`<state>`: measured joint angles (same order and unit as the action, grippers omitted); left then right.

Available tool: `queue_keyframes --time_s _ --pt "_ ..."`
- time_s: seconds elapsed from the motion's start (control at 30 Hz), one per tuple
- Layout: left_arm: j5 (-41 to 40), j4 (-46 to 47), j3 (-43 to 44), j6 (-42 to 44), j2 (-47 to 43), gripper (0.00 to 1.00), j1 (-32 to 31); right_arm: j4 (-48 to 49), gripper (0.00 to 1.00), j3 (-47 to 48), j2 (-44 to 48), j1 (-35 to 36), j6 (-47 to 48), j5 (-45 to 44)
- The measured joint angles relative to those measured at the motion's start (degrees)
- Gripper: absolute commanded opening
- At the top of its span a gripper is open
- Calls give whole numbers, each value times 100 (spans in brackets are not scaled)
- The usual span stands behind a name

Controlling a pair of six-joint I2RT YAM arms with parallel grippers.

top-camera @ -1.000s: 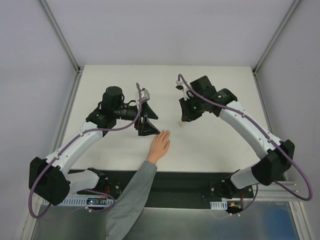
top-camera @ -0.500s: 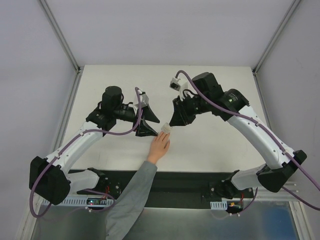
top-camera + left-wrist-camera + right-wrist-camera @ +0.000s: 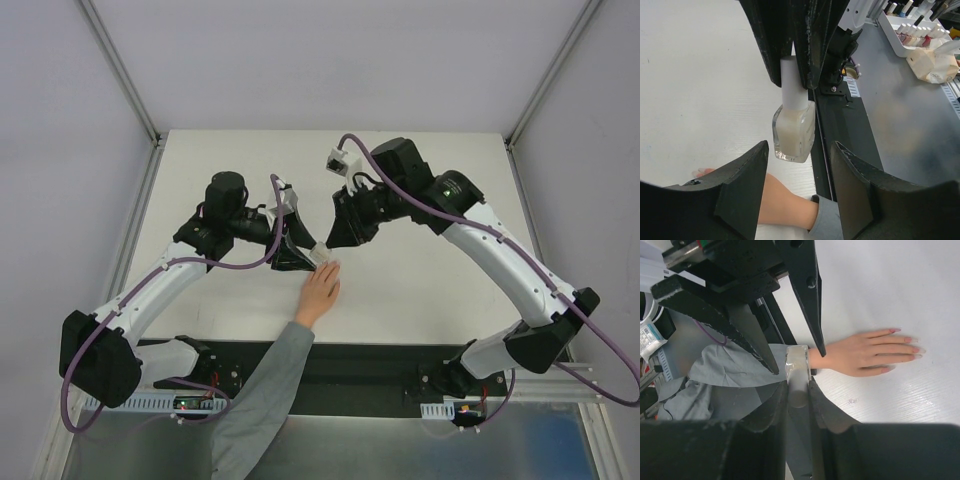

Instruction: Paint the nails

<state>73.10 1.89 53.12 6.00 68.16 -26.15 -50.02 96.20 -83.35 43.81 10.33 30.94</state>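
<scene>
A small translucent whitish bottle (image 3: 794, 127) hangs by its white cap (image 3: 794, 82) from my right gripper (image 3: 798, 385), which is shut on the cap. My left gripper (image 3: 800, 147) is open, its fingers (image 3: 742, 185) standing either side of the bottle's glass body with a gap on each side. Below them a pale hand (image 3: 320, 290) with a grey sleeve (image 3: 268, 385) lies flat on the table. The nails (image 3: 910, 340) look pinkish in the right wrist view, pointing away from the sleeve. In the top view both grippers meet just above the fingertips, and the bottle (image 3: 325, 260) shows between them.
Off the table's near edge, a white tray (image 3: 890, 37) holds several polish bottles, with a crumpled paper bag (image 3: 935, 65) beside it. The black base plate (image 3: 840, 125) runs along the table's front. Metal frame posts (image 3: 125, 75) stand at the back corners.
My right arm has swung left and brought the bottle over the hand, between the left gripper's fingers. The left gripper's jaws have narrowed around the bottle.
</scene>
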Motion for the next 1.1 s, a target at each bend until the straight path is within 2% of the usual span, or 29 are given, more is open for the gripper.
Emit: queue_keyframes --time_s 0.57,0.83,1.1 --pt "328 50 11 -258 203 31 0 -181 0 413 -358 129 264 9" --pt "487 63 50 -391 308 36 0 -323 0 431 -420 262 514 13" --pt "516 68 57 -415 308 35 0 -361 0 442 -498 295 584 -4"
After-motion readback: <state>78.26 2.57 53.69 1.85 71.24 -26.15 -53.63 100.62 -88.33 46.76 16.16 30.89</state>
